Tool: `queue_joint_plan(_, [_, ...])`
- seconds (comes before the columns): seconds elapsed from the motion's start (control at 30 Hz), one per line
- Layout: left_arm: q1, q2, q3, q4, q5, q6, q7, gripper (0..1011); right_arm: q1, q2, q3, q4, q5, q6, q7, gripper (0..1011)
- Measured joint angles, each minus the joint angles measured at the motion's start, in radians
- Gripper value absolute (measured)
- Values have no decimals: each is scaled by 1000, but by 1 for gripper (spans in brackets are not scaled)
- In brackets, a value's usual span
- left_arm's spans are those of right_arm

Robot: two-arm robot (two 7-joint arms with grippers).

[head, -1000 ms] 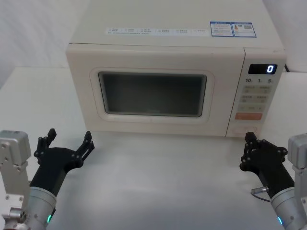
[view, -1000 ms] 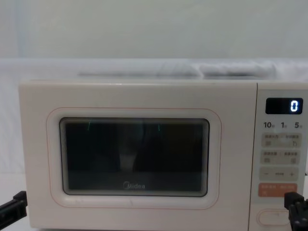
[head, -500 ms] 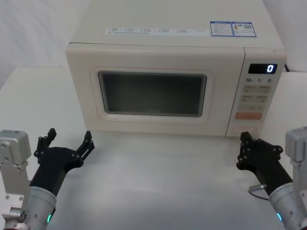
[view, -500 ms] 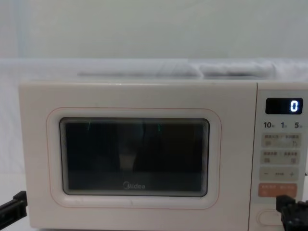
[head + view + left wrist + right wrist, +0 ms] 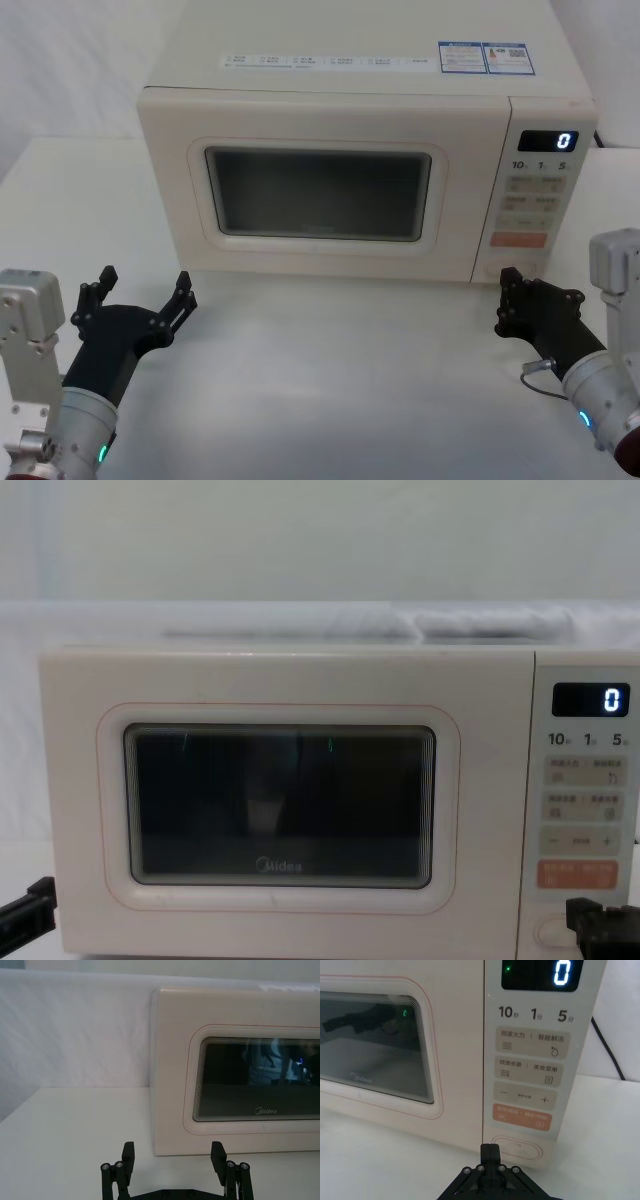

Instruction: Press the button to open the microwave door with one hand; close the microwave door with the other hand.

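The cream-white microwave stands at the back of the table with the microwave door (image 5: pixel 320 255) closed flat; its dark window and "Midea" logo face me (image 5: pixel 280 865). The button (image 5: pixel 520 1148) is the wide oval at the foot of the control panel, below the orange-pink key (image 5: pixel 522 1117). My right gripper (image 5: pixel 490 1149) is shut, its tip just in front of the button's left end; I cannot tell if it touches. In the head view this right gripper (image 5: pixel 510 283) sits at the panel's lower edge. My left gripper (image 5: pixel 143 283) hovers open over the table before the door's left corner.
The display (image 5: pixel 548 142) reads 0. A black power cord (image 5: pixel 610 1055) runs behind the microwave's right side, and a thin grey cable loop (image 5: pixel 535 366) hangs beside my right wrist. White table (image 5: pixel 330 380) stretches between the two arms.
My right gripper has moved forward and slightly left, closing in on the button at the panel's foot. The left arm and the door have not moved.
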Motion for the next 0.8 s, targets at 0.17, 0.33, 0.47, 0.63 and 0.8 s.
queue_joint_plan(0.17, [0,0,0,0,0,0,0,1001,13,-5,4,19,3,8,6,0])
queue_joint_plan(0.33, [0,0,0,0,0,0,0,1001,26,-12,8,51,6,10,9,0])
queue_joint_plan(0.47, [0,0,0,0,0,0,0,1001,30,-18,13,68,9,1,9,0])
queue_joint_plan(0.63, [0,0,0,0,0,0,0,1001,45,-28,20,107,17,-28,9,0])
queue_joint_plan(0.8, [0,0,0,0,0,0,0,1001,59,-37,21,131,21,-41,9,0])
